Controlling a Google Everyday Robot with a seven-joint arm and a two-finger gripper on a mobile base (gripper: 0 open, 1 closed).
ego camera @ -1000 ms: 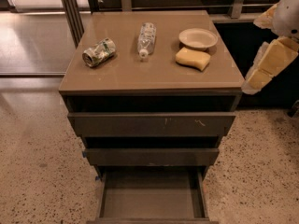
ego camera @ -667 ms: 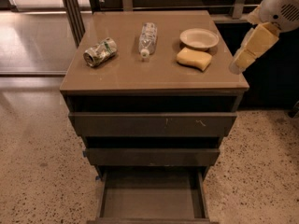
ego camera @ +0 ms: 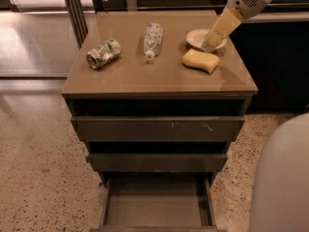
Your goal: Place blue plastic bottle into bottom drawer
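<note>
Yellowish and long, the gripper (ego camera: 211,43) had swung in from beside the cabinet's right edge within the last second. It now hung over the back right of the cabinet top (ego camera: 159,76), its tip above the rim of the small white dish (ego camera: 194,38) and just behind the yellow sponge (ego camera: 200,60). Seen side-on, it did not show whether the jaws were spread or pressed together; I could not tell. The blue plastic bottle (ego camera: 152,38) lay unmoved on its side, cap toward the front, between the crushed can (ego camera: 103,53) and the dish, apart from both. The bottom drawer (ego camera: 157,207) stood pulled out, ready to receive. The shift read as the start of the reach. The gripper was over the top but to the right of the bottle, so a leftward move and a descent remained before any grasp.
</note>
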